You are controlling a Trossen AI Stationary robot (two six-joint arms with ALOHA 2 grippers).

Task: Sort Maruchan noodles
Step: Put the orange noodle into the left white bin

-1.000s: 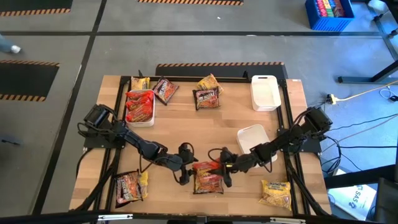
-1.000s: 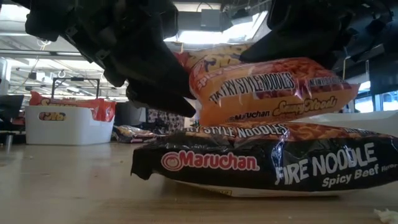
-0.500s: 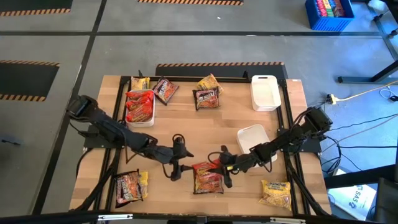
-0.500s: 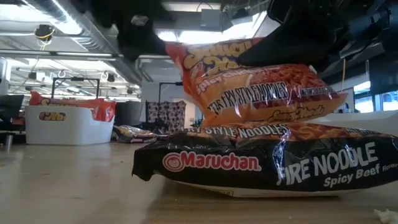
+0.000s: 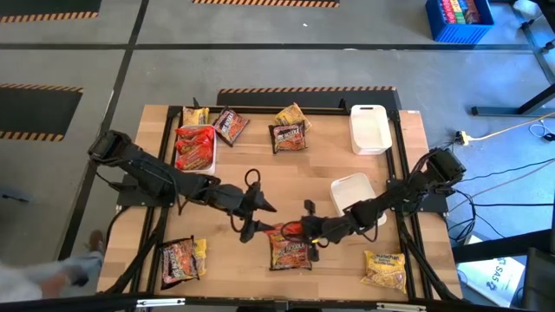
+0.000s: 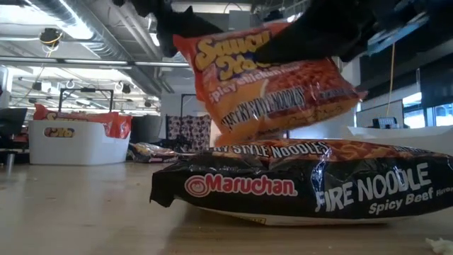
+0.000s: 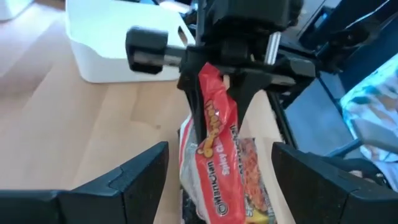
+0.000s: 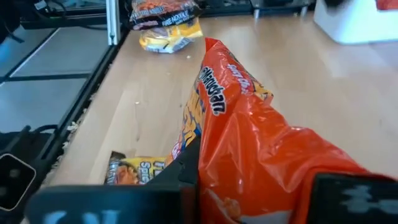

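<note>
My right gripper (image 5: 300, 231) is shut on a red-orange Maruchan packet (image 6: 269, 78), held over a dark Fire Noodle packet (image 6: 304, 185) that lies flat on the table near its near edge. My left gripper (image 5: 258, 218) is open just left of the pair and touches nothing; in the left wrist view its fingers frame the held packet (image 7: 216, 124) from a distance. Red packets fill the white tray (image 5: 211, 156) at far left. More packets lie along the far edge (image 5: 288, 137), at near left (image 5: 180, 258) and near right (image 5: 384, 269). My right gripper pinches the red-orange packet's upper end (image 7: 211, 78) between its two fingers (image 7: 194, 106), coming slanting down from the table's right. The packet hangs tilted below the fingers, lifted, its lower edge (image 6: 244, 134) just over the dark packet.
Two empty white trays stand on the right, one at the far edge (image 5: 368, 128) and one beside my right arm (image 5: 351, 186). Bare wood shows in the table's middle (image 5: 286, 178). A blue crate (image 5: 458, 19) sits on the floor beyond.
My left gripper has drawn back from the red-orange packet, rising and moving toward the far edge. My right gripper has raised the packet, which has tipped steeper and come up off the dark packet. The dark packet has stayed put.
</note>
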